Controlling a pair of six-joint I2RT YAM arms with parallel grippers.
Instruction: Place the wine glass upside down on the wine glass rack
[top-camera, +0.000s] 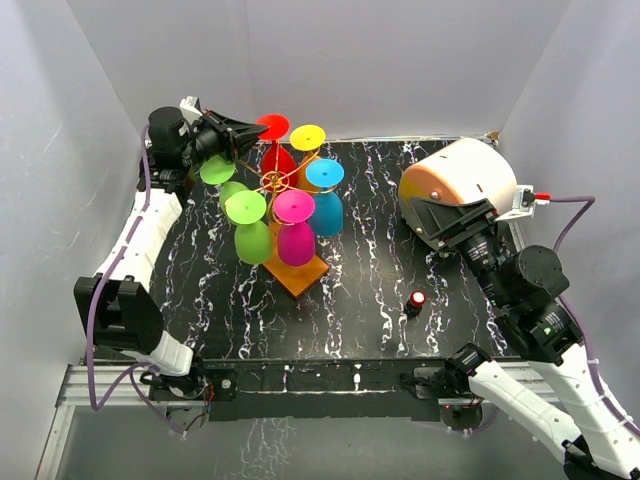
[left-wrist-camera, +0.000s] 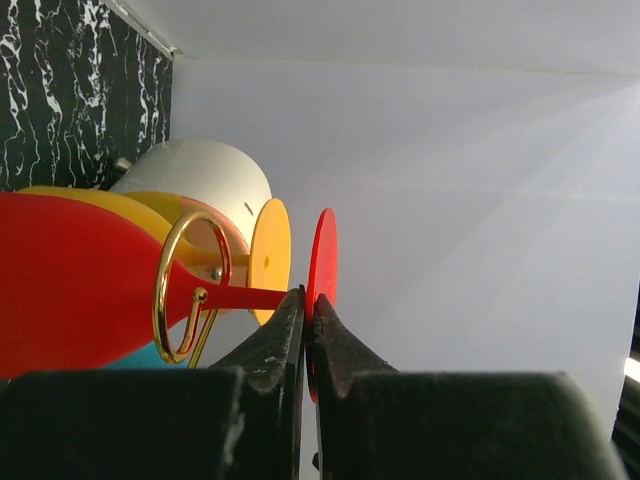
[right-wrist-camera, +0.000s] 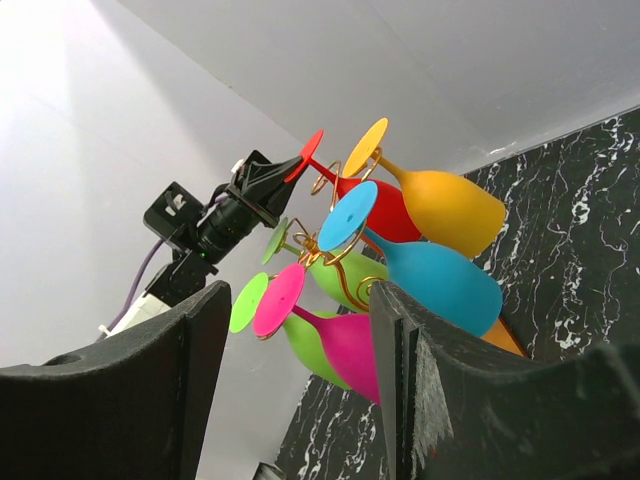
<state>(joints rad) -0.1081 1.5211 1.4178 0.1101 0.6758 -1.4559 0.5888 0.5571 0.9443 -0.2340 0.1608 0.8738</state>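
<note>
The gold wire rack (top-camera: 273, 181) stands on its orange-brown base (top-camera: 302, 276) at the back middle of the table. Several coloured wine glasses hang on it upside down. The red wine glass (top-camera: 277, 152) is at the back, its stem lying in a gold loop (left-wrist-camera: 190, 285). My left gripper (top-camera: 260, 132) is shut on the edge of its red foot disc (left-wrist-camera: 322, 250). In the right wrist view the red foot (right-wrist-camera: 310, 152) sits at the left gripper's tip. My right gripper (top-camera: 425, 218) is open and empty at the right, facing the rack (right-wrist-camera: 340, 262).
A white cylinder with an orange face (top-camera: 462, 180) lies at the back right, beside my right gripper. A small red and black object (top-camera: 415, 300) sits on the black marbled table (top-camera: 380, 270). White walls close in the back and sides.
</note>
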